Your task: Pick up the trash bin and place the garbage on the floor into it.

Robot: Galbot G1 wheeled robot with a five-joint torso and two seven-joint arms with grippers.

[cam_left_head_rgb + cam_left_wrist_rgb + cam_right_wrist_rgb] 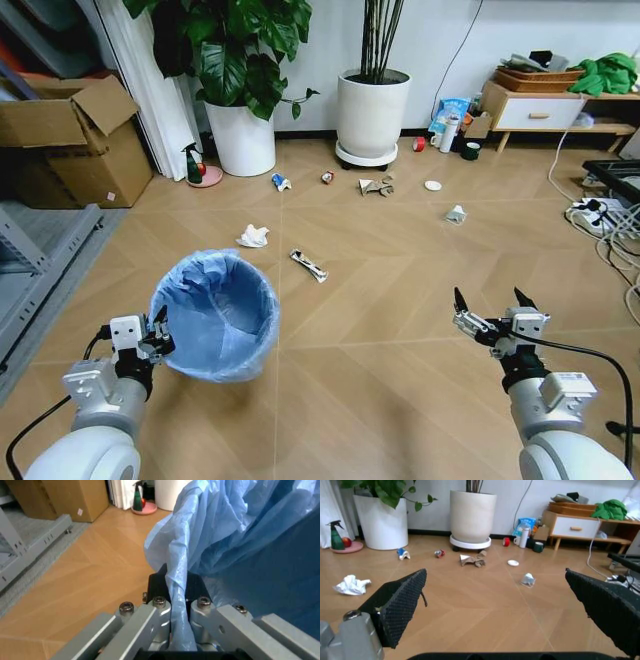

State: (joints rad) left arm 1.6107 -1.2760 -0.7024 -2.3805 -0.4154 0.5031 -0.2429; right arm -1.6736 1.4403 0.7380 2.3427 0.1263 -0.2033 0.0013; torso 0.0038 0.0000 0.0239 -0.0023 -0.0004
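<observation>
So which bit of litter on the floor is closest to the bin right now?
The crumpled white paper, lying just beyond the trash bin rim. The flattened wrapper sits a little farther off; the cans and cardboard lie up by the planters.

Right hand (495, 611) hangs well above the floor (485, 603) with both fingers (400, 603) spread wide. Crumpled white paper (351, 584) sits at about 9 o'clock. Toward 12: a blue can (402, 553), a red can (439, 553), torn cardboard bits (471, 560), a small white lid (513, 563) and a crumpled wrapper (528, 579) (all well apart). Two white planters (472, 517) stand behind.
</observation>
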